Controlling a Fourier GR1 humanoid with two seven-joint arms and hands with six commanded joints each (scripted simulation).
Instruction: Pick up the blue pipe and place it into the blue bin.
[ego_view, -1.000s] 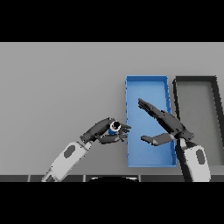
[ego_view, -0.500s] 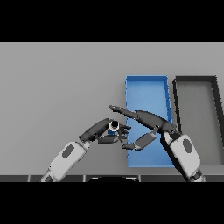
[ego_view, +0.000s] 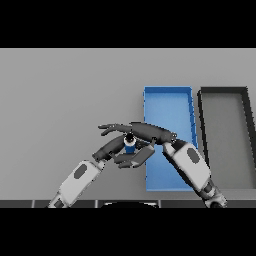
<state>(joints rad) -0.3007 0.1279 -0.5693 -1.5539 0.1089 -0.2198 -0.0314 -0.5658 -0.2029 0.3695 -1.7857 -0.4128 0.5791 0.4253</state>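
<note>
The left hand (ego_view: 111, 148) grips the blue pipe (ego_view: 129, 146) just left of the blue bin (ego_view: 168, 100), while the right hand (ego_view: 145, 132), fingers extended, covers it, apparently for transfer.

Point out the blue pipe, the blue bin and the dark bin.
blue pipe (ego_view: 129, 147), head view: its blue body, showing between the two hands.
blue bin (ego_view: 168, 107), head view: bare floor near the far end.
dark bin (ego_view: 226, 140), head view: bare grey floor, mid-length.
</note>
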